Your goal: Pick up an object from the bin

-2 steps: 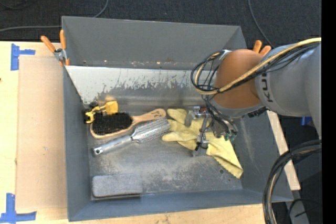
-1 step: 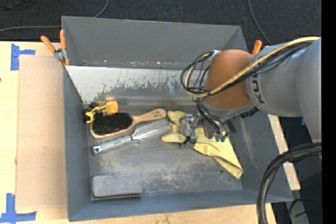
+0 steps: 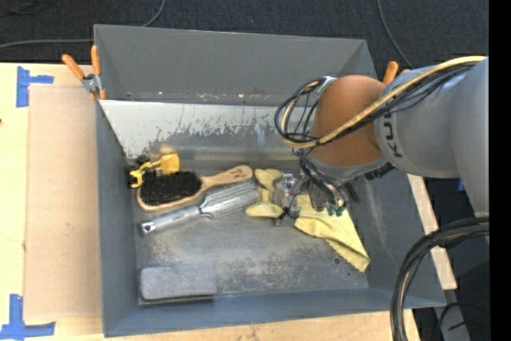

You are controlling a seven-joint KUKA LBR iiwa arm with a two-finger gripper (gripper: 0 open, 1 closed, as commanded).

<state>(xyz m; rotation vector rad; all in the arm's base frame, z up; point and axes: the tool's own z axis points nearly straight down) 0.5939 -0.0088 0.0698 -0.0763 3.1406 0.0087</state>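
Camera view: one gripper [image 3: 290, 201] over one yellow cloth [image 3: 342, 235], 3 o'clock.
Others: wooden brush [image 3: 169, 189], silver brush [image 3: 209, 208], yellow toy [image 3: 156, 165], grey pad [image 3: 177, 283], one each.
Hidden: jaws, cannot tell.

Grey arm [image 3: 447, 124] from the right, orange-covered wrist [image 3: 348, 120] ringed by black cables [image 3: 294, 113], tool [image 3: 290, 201] low, pointed down-left.

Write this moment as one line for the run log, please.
gripper: over crumpled yellow cloth, right half of grey metal bin | nearest: silver metal round hairbrush, wooden black-bristled hairbrush | grasp: cannot tell
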